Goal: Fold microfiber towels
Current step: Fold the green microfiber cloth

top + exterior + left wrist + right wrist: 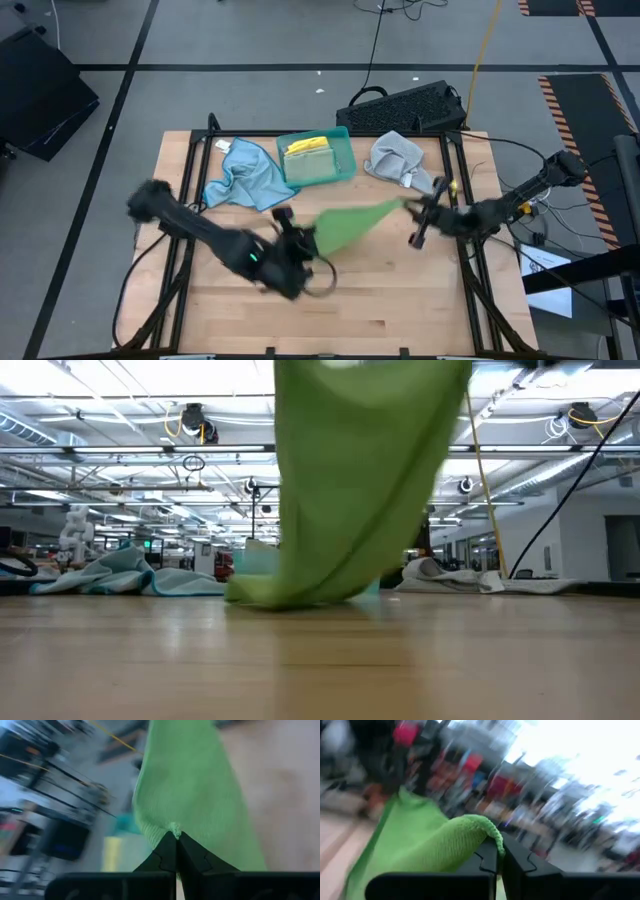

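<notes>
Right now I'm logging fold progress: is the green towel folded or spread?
Spread, not folded: the green towel hangs stretched between the left pincer and right pincer, each shut on an end, its lower edge touching the table.

The left arm reaches in from about 9 o'clock, slanting across the tabletop (380,320) toward the centre, its left tool (283,218) raised near the middle and a little toward 7 o'clock. Its fingers (167,851) are pressed together, pinching an edge of the green towel (348,224). The right arm comes in from 3 o'clock, bent at the elbow past the tabletop's edge, with the right tool (412,203) held just right of centre. Its fingers (490,857) are likewise closed, clamping the towel's other end.
</notes>
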Motion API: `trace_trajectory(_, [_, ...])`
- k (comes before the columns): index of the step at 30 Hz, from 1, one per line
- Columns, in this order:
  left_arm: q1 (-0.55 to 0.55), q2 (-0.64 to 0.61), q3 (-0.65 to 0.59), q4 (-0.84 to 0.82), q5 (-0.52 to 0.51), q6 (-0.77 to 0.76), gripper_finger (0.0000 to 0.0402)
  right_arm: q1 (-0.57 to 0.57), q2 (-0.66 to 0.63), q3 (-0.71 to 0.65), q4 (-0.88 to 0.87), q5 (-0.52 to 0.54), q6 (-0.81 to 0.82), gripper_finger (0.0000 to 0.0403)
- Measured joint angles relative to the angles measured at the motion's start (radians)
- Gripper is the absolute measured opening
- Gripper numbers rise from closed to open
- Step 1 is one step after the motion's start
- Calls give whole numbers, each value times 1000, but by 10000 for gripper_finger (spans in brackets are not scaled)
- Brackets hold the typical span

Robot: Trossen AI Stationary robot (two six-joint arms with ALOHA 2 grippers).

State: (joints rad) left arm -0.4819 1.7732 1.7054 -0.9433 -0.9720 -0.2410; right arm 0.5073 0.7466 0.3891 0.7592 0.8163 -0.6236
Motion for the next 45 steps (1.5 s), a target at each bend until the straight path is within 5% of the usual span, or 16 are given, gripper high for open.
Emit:
trace_trajectory(3, [55, -156, 1, 58, -69, 91, 4, -63, -28, 94, 84, -89, -72, 3])
trace_trajectory(8, [89, -300, 4, 134, 68, 161, 3, -79, -67, 272, -413, -243, 182, 2])
trace_trajectory(11, [63, -300, -2, 79, 178, 116, 3, -75, -65, 302, -650, -345, 357, 2])
trace_trajectory(16, [11, -247, -132, 125, 308, -69, 2, -73, -65, 267, -805, -547, 567, 2])
trace_trajectory(20, [-49, -166, -287, 328, 435, -178, 3, -73, -62, 195, -817, -743, 692, 2])
trace_trajectory(24, [-130, -113, -337, 573, 438, -138, 2, -73, -62, 129, -815, -846, 776, 2])
trace_trajectory(30, [-194, -37, -347, 720, 425, -135, 4, -35, -62, 8, -800, -874, 925, 2])
trace_trajectory(37, [-202, 56, -349, 721, 425, -280, 6, 43, -61, -217, -480, -867, 1077, 2])
trace_trajectory(41, [-201, 102, -348, 718, 418, -338, 6, 67, -58, -328, -220, -785, 1072, 2])
trace_trajectory(45, [-200, 113, -348, 699, 347, -375, 7, 63, -60, -339, -137, -652, 999, 2])
